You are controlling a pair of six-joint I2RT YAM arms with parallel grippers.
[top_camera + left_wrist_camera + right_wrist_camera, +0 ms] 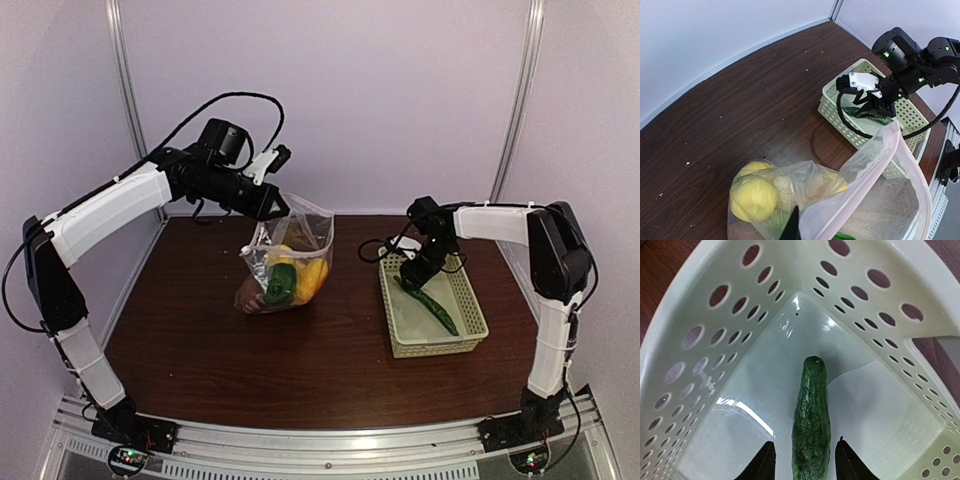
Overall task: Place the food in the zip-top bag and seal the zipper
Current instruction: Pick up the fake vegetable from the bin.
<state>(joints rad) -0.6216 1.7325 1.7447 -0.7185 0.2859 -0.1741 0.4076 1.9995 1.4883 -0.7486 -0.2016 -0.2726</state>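
The clear zip-top bag [296, 240] stands on the table, held up by its top edge. My left gripper [272, 206] is shut on that edge; one dark fingertip [792, 227] shows against the plastic. The mouth's edge strip [875, 165] gapes open. Inside are yellow lemons [312, 274], also in the left wrist view [752, 197], a green piece [279, 285] and a brown round one [248, 295]. My right gripper [412, 279] is open, low in the basket. Its fingers [765, 464] straddle the green cucumber [811, 425], which lies flat on the basket floor.
The pale green lattice basket [440, 349] sits at the table's right; its holed walls [715, 340] close round my right gripper on three sides. It also shows in the left wrist view [832, 102]. Brown table [200, 350] lies in front of the bag.
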